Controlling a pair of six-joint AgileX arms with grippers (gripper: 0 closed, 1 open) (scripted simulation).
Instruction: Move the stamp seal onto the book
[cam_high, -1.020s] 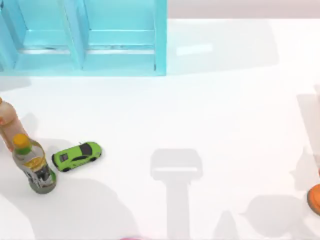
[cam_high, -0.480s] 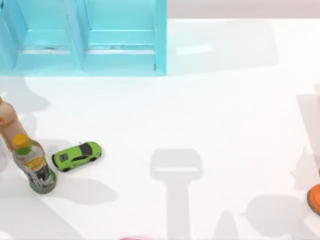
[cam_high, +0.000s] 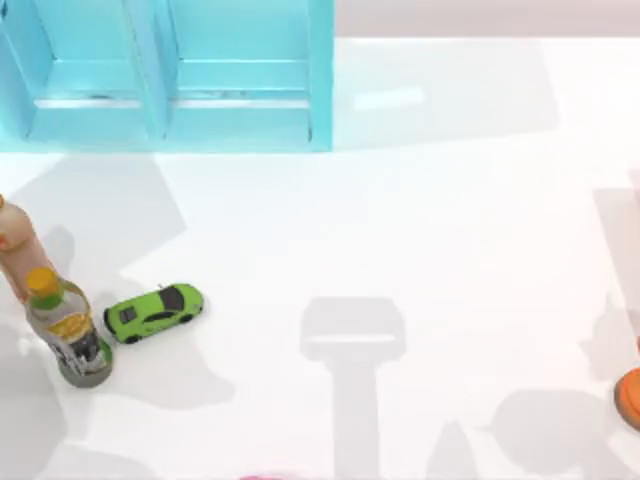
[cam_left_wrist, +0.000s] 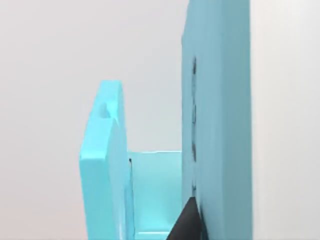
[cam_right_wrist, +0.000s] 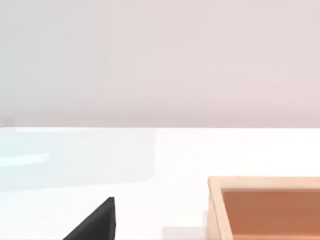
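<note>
The left claw (cam_left_wrist: 187, 222) shows as a dark wedge right up against the light-blue shelf unit (cam_left_wrist: 215, 125), close to one of its upright panels, with an open compartment just beside it. I cannot tell whether this claw is apart or together. The right claw (cam_right_wrist: 97, 222) is another dark wedge low over the white bench (cam_right_wrist: 165, 210), well away from the shelf unit and near a shallow wooden box (cam_right_wrist: 265, 207) with an orange-brown floor. Its state cannot be told either. From above, the shelf unit (cam_high: 170, 80) stands at the back left of the bench (cam_high: 450, 230), its compartments open toward the front. In front of the shelf unit, well apart from it, a green toy car (cam_high: 154, 312) lies on its wheels. Just beside the car, on the side nearer the bench's left edge, a yellow-capped bottle (cam_high: 68, 335) stands upright. A second, peach-coloured bottle (cam_high: 15, 245) stands close behind it, between it and the shelf unit. Far from the shelf unit, at the bench's right edge, sits an orange round thing (cam_high: 630, 398). Where the stamp seal and the book lie cannot be told from these views.
</note>
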